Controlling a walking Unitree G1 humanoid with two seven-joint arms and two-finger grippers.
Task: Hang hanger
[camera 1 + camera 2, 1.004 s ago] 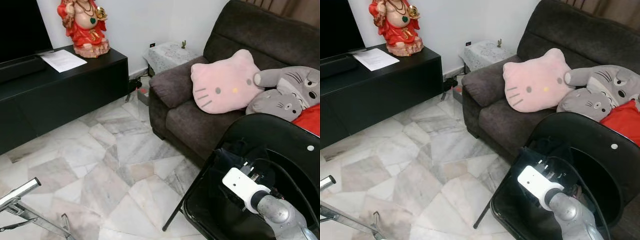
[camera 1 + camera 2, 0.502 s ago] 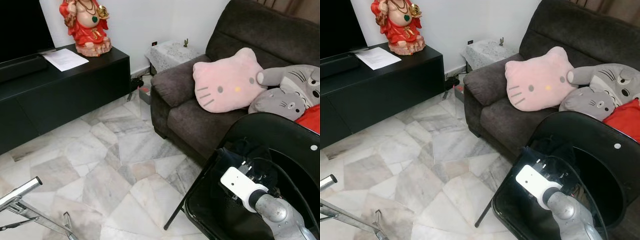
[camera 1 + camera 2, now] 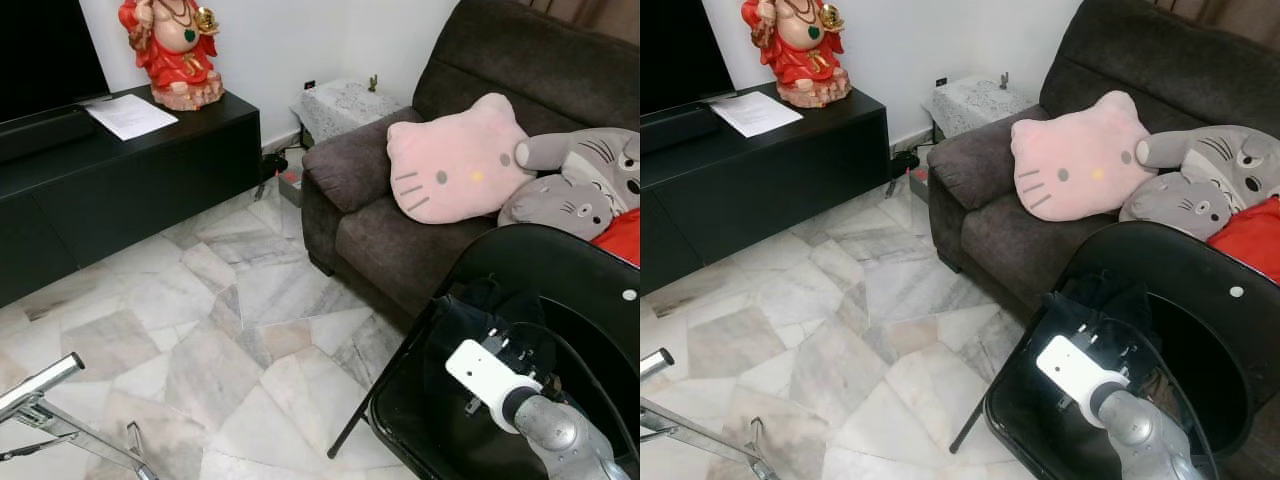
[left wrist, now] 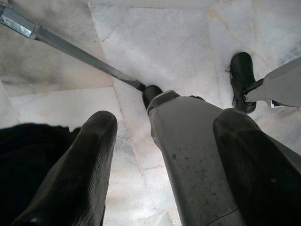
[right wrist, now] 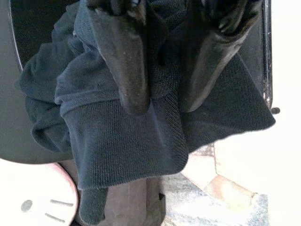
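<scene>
A dark blue-grey garment [image 5: 127, 141] lies bunched on the seat of a black folding chair [image 3: 585, 265] at my lower right. My right gripper [image 5: 164, 106] reaches down onto it, and its two black fingers [image 5: 124, 56] pinch a raised fold of the cloth between them. From the head, the garment [image 3: 478, 303] is a dark heap just beyond my right wrist [image 3: 482, 370]. My left gripper [image 4: 174, 141] hangs low over the marble floor with its fingers wide apart, and a silver metal rack leg [image 4: 188, 136] is seen between them.
A silver tube rack [image 3: 40, 385] stands at the lower left. A dark sofa [image 3: 380, 225] holds a pink cat cushion [image 3: 455, 165] and grey plush toys [image 3: 580, 185]. A black TV cabinet [image 3: 130, 170] carries a red statue [image 3: 178, 50]. Marble floor [image 3: 220, 330] lies between them.
The head camera has shifted a little. My right wrist has dropped slightly toward the chair seat, and the garment stays under the fingers.
</scene>
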